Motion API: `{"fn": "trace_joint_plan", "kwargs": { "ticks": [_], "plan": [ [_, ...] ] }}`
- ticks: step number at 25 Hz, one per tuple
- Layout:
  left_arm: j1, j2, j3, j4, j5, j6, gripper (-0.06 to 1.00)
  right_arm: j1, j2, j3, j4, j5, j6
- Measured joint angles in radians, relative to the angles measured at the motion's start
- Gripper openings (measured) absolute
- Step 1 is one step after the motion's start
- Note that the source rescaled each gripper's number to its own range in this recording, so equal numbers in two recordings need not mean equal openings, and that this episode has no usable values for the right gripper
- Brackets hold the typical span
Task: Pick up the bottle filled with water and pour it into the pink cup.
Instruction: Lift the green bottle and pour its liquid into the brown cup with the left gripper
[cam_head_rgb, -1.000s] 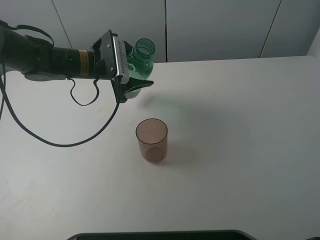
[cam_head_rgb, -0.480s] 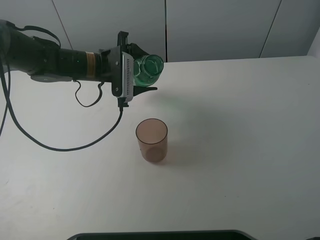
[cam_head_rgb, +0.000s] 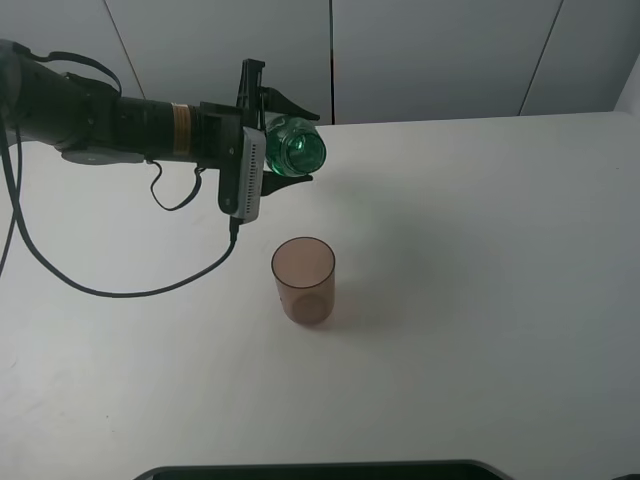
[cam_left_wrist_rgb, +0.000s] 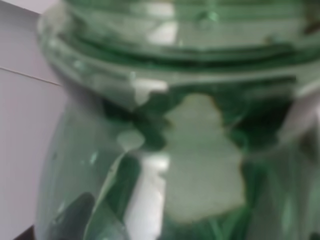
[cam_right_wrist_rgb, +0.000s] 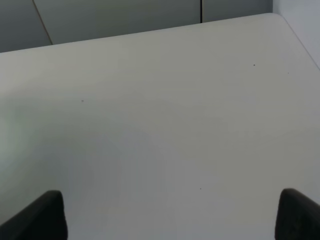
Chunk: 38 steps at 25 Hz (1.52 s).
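Left gripper (cam_head_rgb: 296, 146) clamped on the bottle (cam_head_rgb: 303, 152), a finger on either side; bottle tipped nearly level, open mouth just past the fingertips. Pink cup (cam_head_rgb: 303, 279) upright on the table (cam_head_rgb: 480, 260), lower than those fingertips, well apart. Right gripper (cam_right_wrist_rgb: 172, 214) fingers spread wide, nothing between.

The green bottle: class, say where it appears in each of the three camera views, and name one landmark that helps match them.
Exterior high: the bottle is upper left of centre, tipped over in the left gripper, up-picture from the pink cup.
Left wrist: it fills nearly the whole picture, blurred and very close.
Right wrist: not in it.
Shared landmark: the white table, seen in the exterior high and right wrist views.
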<state>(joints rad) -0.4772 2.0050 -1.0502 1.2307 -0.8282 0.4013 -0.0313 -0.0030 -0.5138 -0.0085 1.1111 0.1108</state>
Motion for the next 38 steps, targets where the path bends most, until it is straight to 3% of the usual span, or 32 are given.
{"fn": "trace_joint_plan", "kwargs": {
  "ticks": [16,27,38],
  "plan": [
    [0.000,0.000,0.000,0.023,-0.004,0.074,0.02,0.000,0.000,0.000,0.000,0.000,0.000],
    [0.000,0.000,0.000,0.032,-0.004,0.200,0.02,0.000,0.000,0.000,0.000,0.000,0.000],
    [0.000,0.000,0.000,0.031,-0.012,0.255,0.02,0.000,0.000,0.000,0.000,0.000,0.000]
  ]
}}
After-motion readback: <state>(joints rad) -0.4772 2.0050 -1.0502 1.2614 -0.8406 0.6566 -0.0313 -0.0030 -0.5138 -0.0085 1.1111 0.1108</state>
